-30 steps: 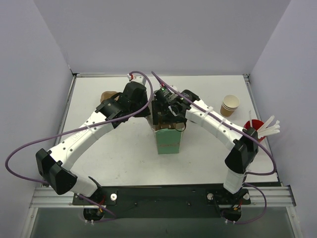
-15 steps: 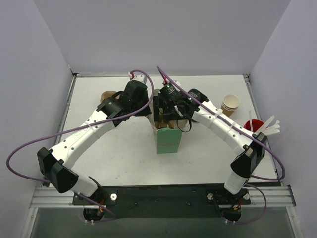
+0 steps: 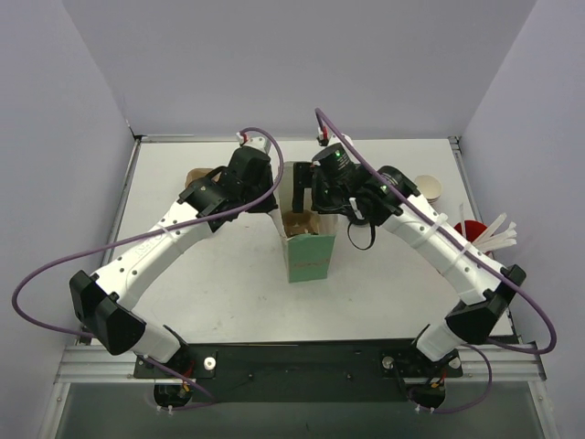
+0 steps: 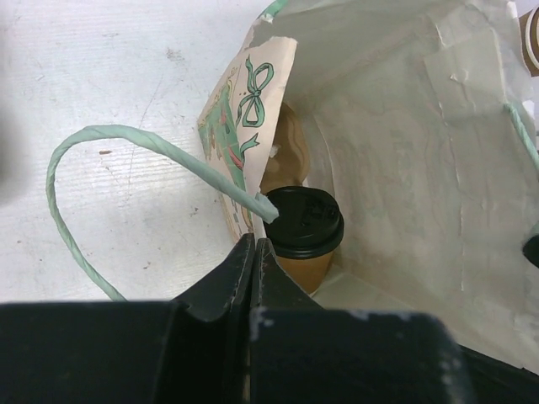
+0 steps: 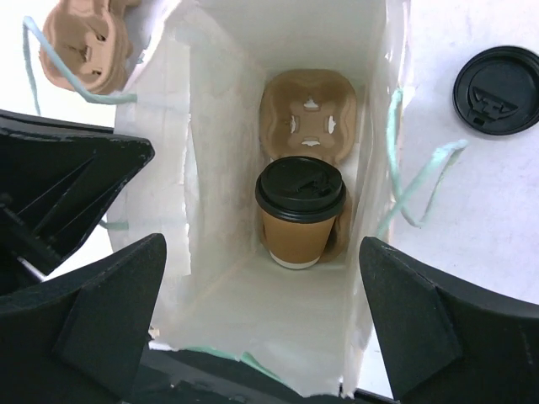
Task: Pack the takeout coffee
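Top external: I look down from above and behind both arm bases, facing the far wall. It sits far enough off that the whole table [image 3: 210,274] fits in frame.

Left wrist: very near, aimed along the left end effector [image 4: 255,246], which is pinched on the rim of the paper bag [image 4: 396,151]. The view slants into the bag from one side.

Right wrist: near, aimed straight down the bag's open mouth. The right end effector [image 5: 261,252], spread wide, frames both bottom corners.

Shared: both wrist views take in the bag's inside and the takeout coffee [image 5: 301,210] there. Top external shows the same bag mouth, but small.
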Controlling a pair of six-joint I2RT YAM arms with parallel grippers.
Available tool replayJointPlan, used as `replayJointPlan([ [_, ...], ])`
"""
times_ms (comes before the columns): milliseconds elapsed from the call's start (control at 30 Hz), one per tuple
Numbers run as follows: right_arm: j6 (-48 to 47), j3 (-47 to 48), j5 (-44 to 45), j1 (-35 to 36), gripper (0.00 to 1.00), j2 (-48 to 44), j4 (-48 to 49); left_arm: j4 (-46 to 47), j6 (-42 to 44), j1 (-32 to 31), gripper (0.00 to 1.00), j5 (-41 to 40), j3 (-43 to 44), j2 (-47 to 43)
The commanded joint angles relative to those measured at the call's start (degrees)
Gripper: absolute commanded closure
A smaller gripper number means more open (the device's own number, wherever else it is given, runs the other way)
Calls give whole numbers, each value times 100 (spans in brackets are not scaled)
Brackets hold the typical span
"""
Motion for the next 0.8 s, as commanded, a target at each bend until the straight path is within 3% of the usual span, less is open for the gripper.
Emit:
replayJointPlan([
  [0,-56,214,346,41,8,-459,90,90,111,65,100,69,412,57],
  [433,164,-444,1234,-266,7,-1258,-322,169,181,153,91,236,421,4],
  [767,436,-1358,1497,-1241,7,-2084,-867,327,260,267,80,490,377,-163],
])
